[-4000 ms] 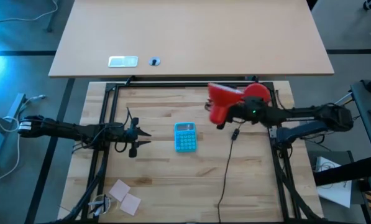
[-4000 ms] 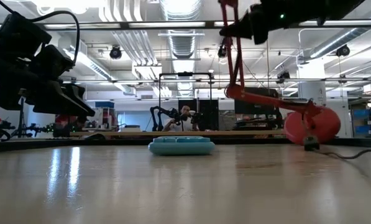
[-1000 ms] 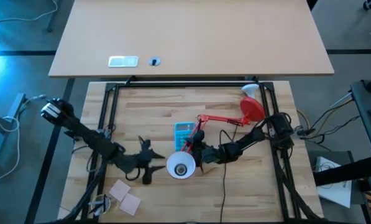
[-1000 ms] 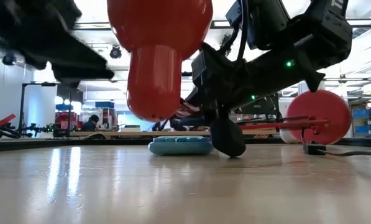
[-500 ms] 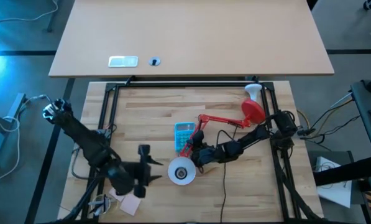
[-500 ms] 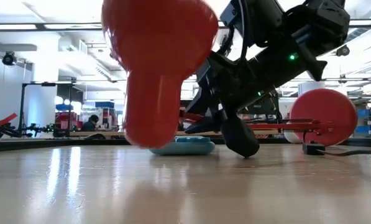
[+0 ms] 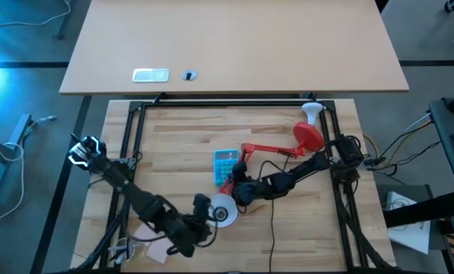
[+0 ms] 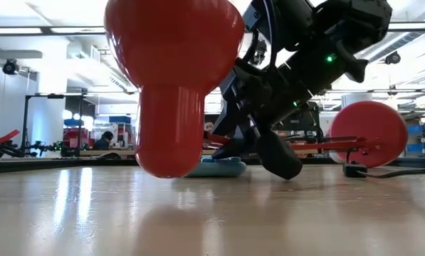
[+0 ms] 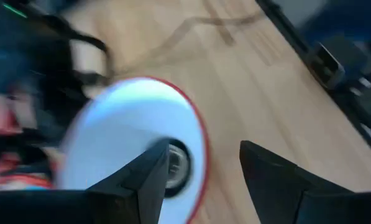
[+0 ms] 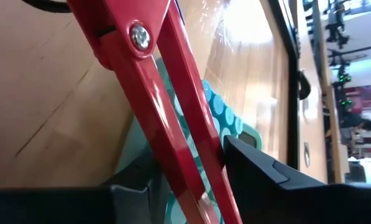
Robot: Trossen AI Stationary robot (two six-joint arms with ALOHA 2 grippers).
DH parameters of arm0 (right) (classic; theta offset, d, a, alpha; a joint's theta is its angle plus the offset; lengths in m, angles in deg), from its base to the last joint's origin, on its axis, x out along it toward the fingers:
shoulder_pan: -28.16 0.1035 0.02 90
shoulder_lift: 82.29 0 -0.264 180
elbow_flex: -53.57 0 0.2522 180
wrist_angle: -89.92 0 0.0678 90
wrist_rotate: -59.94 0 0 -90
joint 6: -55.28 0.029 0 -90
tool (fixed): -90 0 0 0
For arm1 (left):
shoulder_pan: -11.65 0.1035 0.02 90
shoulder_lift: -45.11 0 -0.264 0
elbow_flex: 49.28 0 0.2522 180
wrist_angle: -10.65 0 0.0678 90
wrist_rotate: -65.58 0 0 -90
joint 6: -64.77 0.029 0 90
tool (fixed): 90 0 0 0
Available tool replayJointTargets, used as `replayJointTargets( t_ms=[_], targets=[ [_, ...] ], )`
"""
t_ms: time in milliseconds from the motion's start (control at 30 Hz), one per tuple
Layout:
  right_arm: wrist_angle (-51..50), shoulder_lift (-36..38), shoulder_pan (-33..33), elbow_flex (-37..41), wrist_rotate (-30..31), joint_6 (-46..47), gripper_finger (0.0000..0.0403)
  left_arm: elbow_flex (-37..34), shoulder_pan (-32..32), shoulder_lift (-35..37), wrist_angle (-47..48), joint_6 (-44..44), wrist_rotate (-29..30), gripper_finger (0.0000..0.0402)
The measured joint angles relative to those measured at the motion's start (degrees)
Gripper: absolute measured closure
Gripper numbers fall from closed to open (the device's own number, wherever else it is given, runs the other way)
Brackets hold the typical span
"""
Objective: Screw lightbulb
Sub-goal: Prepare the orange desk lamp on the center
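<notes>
From above, the lightbulb (image 7: 310, 111) is lying at the table's far right, just beyond the red lamp's round base (image 7: 309, 135). That is well apart from both grippers, up and across the table from them. Its white dome is pointing away from the grippers and its narrow neck toward the base, though whether it is standing or lying flat cannot be told. The right gripper (image 7: 238, 190) is sitting nearer to it than the left one, but it is clamping the lamp arm (image 7: 268, 148) beside the blue calculator (image 7: 227, 161). The left gripper (image 7: 204, 215) is hovering right beside the lamp shade (image 7: 223, 213), whose white inside is facing up. In my judgement, this gap is what the next move depends on: the free left gripper is the farther one, and would be reaching past the shade and the right gripper to get the bulb. At table level, the red shade (image 8: 173, 78) is filling the foreground with the right gripper (image 8: 269, 92) behind it. Past the left wrist, the left gripper (image 9: 204, 180) is spreading its fingers (image 9: 269, 177) wide with nothing between them, framing the shade's empty socket (image 9: 176, 163). Past the right wrist, the right gripper (image 10: 185, 186) is pinching the red lamp arm (image 10: 166, 87) over the calculator (image 10: 230, 124).
</notes>
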Motion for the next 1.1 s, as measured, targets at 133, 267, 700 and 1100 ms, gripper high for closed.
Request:
replayJointTargets(
  t_ms=[133, 267, 700, 1100],
  targets=[
    [-3.31, 0.00, -0.02, -1.73, -0.39, 1.10, 0.0271, -0.57, 2.90, -1.34, 0.04, 0.56, -3.64, 0.0226],
    [-5.60, 0.00, -0.04, -3.17, -0.54, 1.05, 0.0270, -0.56, 4.46, -2.14, 0.33, 1.77, -3.01, 0.0240],
    [-11.68, 0.24, 0.14, -6.29, -0.50, 1.37, 0.0229, -2.77, 4.78, -2.07, 3.56, 2.18, -4.70, 0.0390],
    [-35.12, 10.70, 0.71, -12.69, -6.30, 10.02, 0.0208, 2.26, 5.31, -1.07, 22.37, 2.25, -2.40, 0.0397]
  ],
)
